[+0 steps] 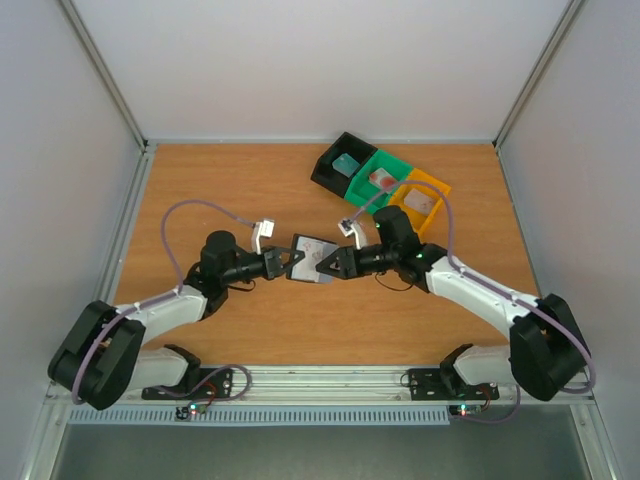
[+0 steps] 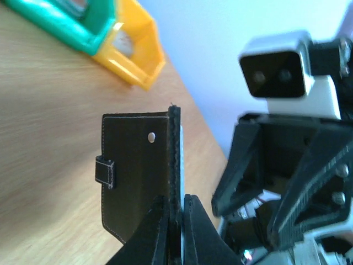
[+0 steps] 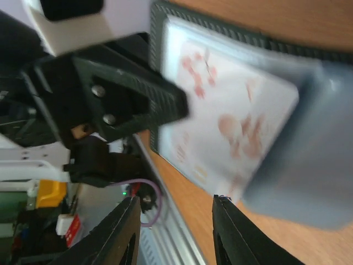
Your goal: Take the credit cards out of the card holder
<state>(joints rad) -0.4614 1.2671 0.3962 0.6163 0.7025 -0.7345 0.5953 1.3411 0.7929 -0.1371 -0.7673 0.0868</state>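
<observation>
We have the card holder [image 2: 138,165] lifted off the wood at mid table, between the two arms. The left gripper [image 2: 176,221] is clenched on its lower edge and holds it edge-on to that wrist camera. From the right wrist we see the inner face: a whitish card [image 3: 220,116] with pink marks sits partly tucked in the pale blue-grey pocket [image 3: 309,143], its free end towards us. The right gripper [image 3: 176,201] has its fingers apart with nothing between them, just short of that free end.

To do this well, we judge we should bring the right fingers over the bare end of the card only, clear of the pocket lip. We should pinch flat, then draw along the card's own length while the left grip holds firm. A skewed pull could bend the card or drag the holder loose.

The table [image 1: 200,180] is plain orange-brown wood. At its far right stand a black tray [image 1: 325,172], a green tray [image 1: 395,160] and an orange tray [image 1: 440,187], touching in a row. A teal card [image 1: 347,163] lies in the black one and a reddish card [image 1: 383,180] in the green. Pale walls [image 1: 300,70] close three sides, and a metal rail [image 1: 330,375] runs along the near edge
</observation>
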